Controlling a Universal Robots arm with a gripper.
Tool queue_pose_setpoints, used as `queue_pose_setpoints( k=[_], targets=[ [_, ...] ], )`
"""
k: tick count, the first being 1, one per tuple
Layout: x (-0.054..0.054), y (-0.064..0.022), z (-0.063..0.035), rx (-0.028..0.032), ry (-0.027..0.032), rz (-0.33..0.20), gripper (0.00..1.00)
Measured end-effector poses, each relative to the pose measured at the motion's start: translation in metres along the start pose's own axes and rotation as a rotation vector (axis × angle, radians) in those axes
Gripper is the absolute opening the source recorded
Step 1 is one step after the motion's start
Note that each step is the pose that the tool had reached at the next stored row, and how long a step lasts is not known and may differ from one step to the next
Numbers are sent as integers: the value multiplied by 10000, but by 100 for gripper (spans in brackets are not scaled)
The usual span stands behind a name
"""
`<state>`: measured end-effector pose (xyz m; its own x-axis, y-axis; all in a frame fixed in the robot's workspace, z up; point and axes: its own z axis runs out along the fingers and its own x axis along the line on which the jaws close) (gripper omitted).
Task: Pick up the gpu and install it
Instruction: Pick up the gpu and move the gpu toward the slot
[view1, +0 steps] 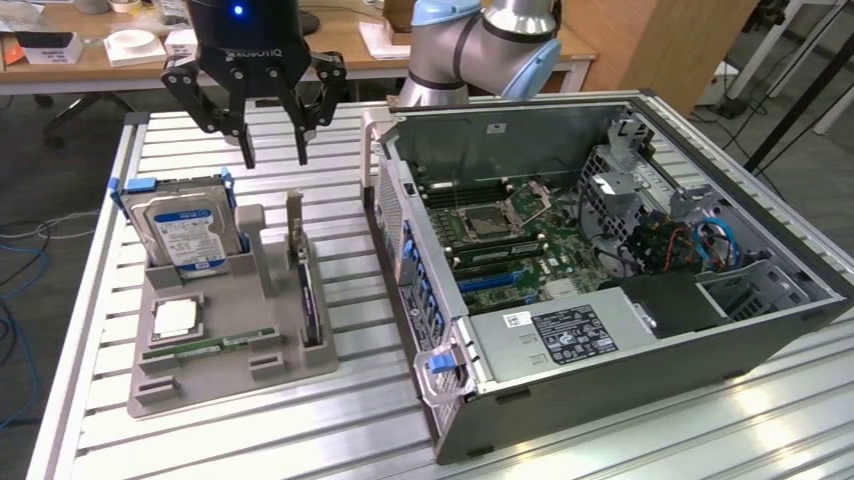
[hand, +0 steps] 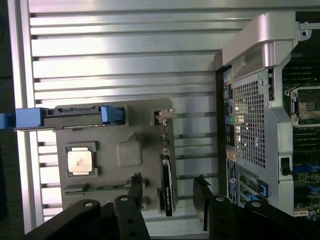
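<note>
The gripper is found spread and empty at the exterior view's upper left. The gpu is stood on edge lower in frame, thin edge lined between the fingers.

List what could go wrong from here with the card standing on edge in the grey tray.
The open black gripper hangs above the grey plastic holder. The gpu, a thin card standing on edge in a narrow slot, could tilt or jam under an off-centre grip. The gripper might also clip the silver hard drive with blue-white label or the nearby grey computer case.
</note>
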<state>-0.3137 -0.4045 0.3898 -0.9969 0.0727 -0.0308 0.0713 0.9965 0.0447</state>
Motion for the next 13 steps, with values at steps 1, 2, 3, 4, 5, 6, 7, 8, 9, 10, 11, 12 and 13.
queue_pose_setpoints(
  k=[1,2,3,4,5,6,7,8,9,10,11,12,13],
  targets=[
    [2,0,1,0,-4,-1,53],
    [5,0,2,-1,-9,-1,53],
    [8,-1,3,-1,-13,-1,53],
    [10,-1,4,-1,-17,-1,53],
    [12,-1,5,-1,-20,-1,53],
    [14,-1,6,-2,-24,-2,53],
    [16,-2,7,-2,-27,-1,53],
    [18,-2,8,-2,-30,-1,53],
    [20,-2,9,-3,-34,-2,53],
    [22,-2,9,-2,-37,-2,53],
    [33,-3,16,-2,-50,-2,53],
    [36,-4,22,-3,-53,-2,53],
    [36,-4,23,-4,-53,-3,53]
  ],
)
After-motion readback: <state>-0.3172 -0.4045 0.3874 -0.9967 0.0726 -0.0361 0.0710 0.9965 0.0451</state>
